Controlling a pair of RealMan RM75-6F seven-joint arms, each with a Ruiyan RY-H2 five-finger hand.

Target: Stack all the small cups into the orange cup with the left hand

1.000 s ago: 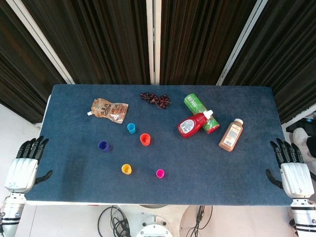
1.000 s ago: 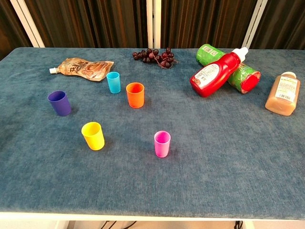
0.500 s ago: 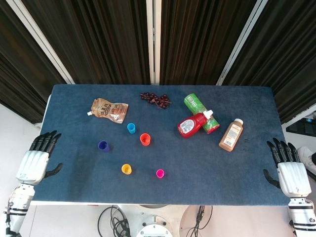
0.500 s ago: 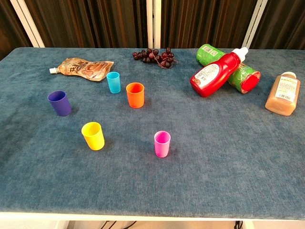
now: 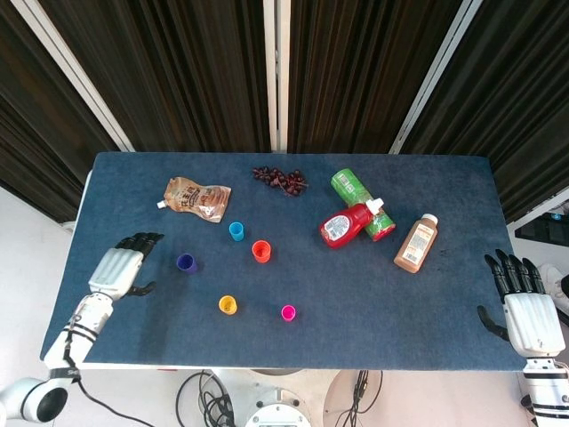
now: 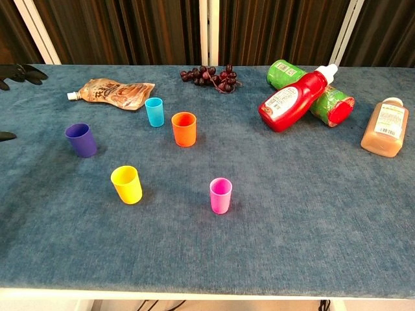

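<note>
Cups are looking light and slippery; your empty, open left hand (image 5: 118, 268) is hovering by the purple cup (image 5: 186, 262), so pinch its sides.

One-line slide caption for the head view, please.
Left hand open over the table's left edge near the purple cup; orange cup and other cups unstacked.

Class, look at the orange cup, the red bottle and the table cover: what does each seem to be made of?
Orange cup: likely matte plastic, with even colour and thin walls.
Red bottle: probably glossy plastic, given the highlights on its body.
Table cover: looks like blue fabric or carpet, with a fuzzy, mottled nap.
</note>
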